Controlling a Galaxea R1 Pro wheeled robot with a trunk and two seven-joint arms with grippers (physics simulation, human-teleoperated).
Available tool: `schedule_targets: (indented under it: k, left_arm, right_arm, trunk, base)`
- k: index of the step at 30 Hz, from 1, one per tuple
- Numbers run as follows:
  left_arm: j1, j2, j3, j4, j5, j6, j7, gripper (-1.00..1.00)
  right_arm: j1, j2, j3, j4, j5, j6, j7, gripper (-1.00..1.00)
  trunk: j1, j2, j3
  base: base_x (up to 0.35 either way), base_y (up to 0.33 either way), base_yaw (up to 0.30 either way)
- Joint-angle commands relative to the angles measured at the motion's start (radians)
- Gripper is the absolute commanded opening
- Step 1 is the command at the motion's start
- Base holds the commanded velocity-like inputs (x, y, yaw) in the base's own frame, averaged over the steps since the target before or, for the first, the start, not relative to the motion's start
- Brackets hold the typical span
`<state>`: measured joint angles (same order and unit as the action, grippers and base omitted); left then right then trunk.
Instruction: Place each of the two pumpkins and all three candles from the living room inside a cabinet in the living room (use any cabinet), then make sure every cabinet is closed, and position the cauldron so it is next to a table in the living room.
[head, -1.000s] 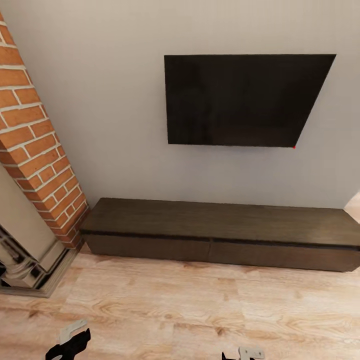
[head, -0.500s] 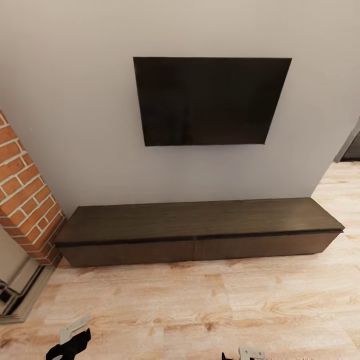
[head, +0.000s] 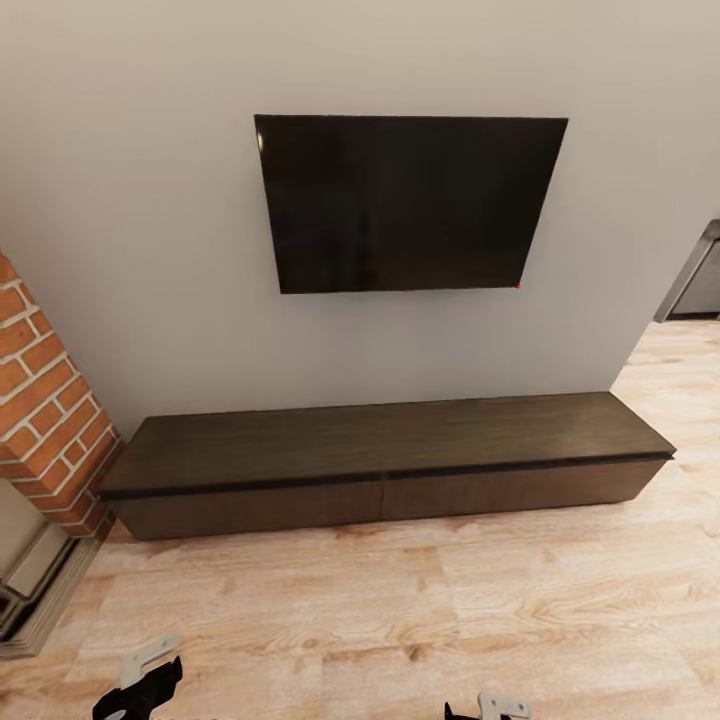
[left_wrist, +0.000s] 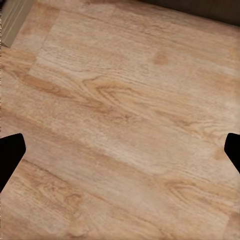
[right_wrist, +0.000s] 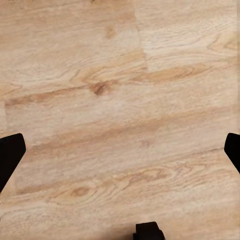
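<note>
Cabinet (head: 385, 470): long, low, dark-brown unit across the lower middle of the head view, set against the grey wall beneath a wall-mounted black screen (head: 405, 200). Long axis runs left to right across the frame, slightly raised at the right end; the two flat fronts face the robot, both flush and shut, a seam between them near centre.

Step in hand, as judged: approach to the cabinet, nothing carried. Next move likely calls for closing the distance over the wood floor (head: 400, 620) and pulling a front open, or fetching items first.

Brick column (head: 40, 400) at left edge, just beside the cabinet's left end.

Left gripper (left_wrist: 120, 150): fingers spread wide at the wrist view's sides, only floor between, holding nothing. Right gripper (right_wrist: 120, 150): likewise wide open, empty.
</note>
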<state>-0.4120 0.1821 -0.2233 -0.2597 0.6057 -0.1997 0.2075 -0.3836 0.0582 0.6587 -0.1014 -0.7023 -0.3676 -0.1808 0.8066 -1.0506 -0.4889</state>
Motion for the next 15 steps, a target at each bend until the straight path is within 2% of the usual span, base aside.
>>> schedule_targets:
  k: [1, 3, 6, 9, 12, 14, 15]
  left_arm:
    - [-0.001, 0.001, -0.008, 0.000, 0.007, -0.003, 0.005, 1.00]
    - [-0.001, 0.001, -0.008, 0.000, 0.006, -0.003, 0.006, 1.00]
    - [-0.001, 0.004, -0.008, -0.001, 0.003, -0.003, 0.004, 1.00]
    - [-0.001, 0.006, -0.010, -0.005, 0.002, 0.002, 0.001, 1.00]
    - [-0.007, 0.012, -0.012, -0.023, -0.004, 0.016, -0.003, 1.00]
    - [-0.029, 0.028, -0.013, -0.081, -0.009, 0.092, -0.003, 1.00]
    - [-0.038, 0.040, -0.014, -0.120, -0.010, 0.167, -0.004, 1.00]
  right_arm:
    - [-0.001, 0.002, 0.008, -0.004, -0.006, -0.001, -0.011, 1.00]
    - [-0.003, 0.007, 0.008, -0.033, -0.008, 0.004, -0.036, 1.00]
    - [-0.004, 0.013, 0.007, -0.130, -0.003, 0.027, -0.110, 1.00]
    - [-0.004, 0.016, 0.008, -0.245, 0.003, 0.090, -0.199, 1.00]
    - [-0.016, 0.017, 0.008, -0.300, 0.006, 0.129, -0.244, 1.00]
    - [-0.032, 0.018, 0.009, -0.318, 0.006, 0.138, -0.249, 1.00]
    - [-0.041, 0.019, 0.010, -0.325, 0.007, 0.140, -0.248, 1.00]
  trunk:
    - [0.000, -0.001, -0.001]
    - [0.000, -0.001, -0.001]
    - [0.000, -0.001, -0.001]
    - [0.000, -0.001, -0.001]
    - [0.000, -0.001, -0.001]
    - [0.000, -0.001, -0.001]
    - [0.000, -0.001, -0.001]
  base:
    - [0.000, 0.000, 0.179]
    - [0.000, 0.000, 0.212]
    - [0.000, 0.000, 0.152]
    - [0.000, 0.000, 0.046]
    - [0.000, 0.000, 0.013]
    - [0.000, 0.000, 0.004]
    - [0.000, 0.000, 0.002]
